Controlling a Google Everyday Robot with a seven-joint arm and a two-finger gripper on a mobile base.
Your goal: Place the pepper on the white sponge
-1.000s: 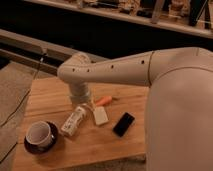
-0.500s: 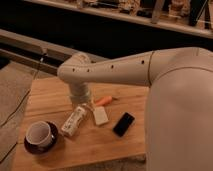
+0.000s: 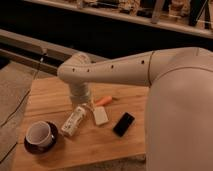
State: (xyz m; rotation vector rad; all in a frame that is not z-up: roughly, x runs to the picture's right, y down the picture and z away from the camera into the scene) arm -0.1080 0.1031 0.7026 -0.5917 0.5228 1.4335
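One container, really: a round cup [image 3: 40, 134], white outside and inside, sitting on a dark saucer [image 3: 30, 146]. It's well off from the gripper, out towards the near-left corner of the wooden table [image 3: 100, 147]. All I can see in the cup is the white inner wall. There's also a white labelled cylindrical bottle [image 3: 74, 120] lying on its side just in front of the gripper, and I can't tell if anything's in it.

Count: one cup, one saucer, one bottle, one pepper, one sponge, one phone.

The gripper [image 3: 83, 101] hangs low over the table at the end of the pale arm [image 3: 120, 70], mostly hidden under the wrist, so I honestly can't tell if it's clenched or released.

The slim orange-red pepper [image 3: 103, 100] lies flat on the wood just beside the gripper, on its right as seen here. Its long axis runs diagonally, with one end near the gripper and the paler end pointing away towards the far right.

The flat off-white rectangular sponge [image 3: 100, 116] is just in front of the pepper, and the pepper isn't on it. The flat black phone [image 3: 124, 124] lies further right of the sponge.
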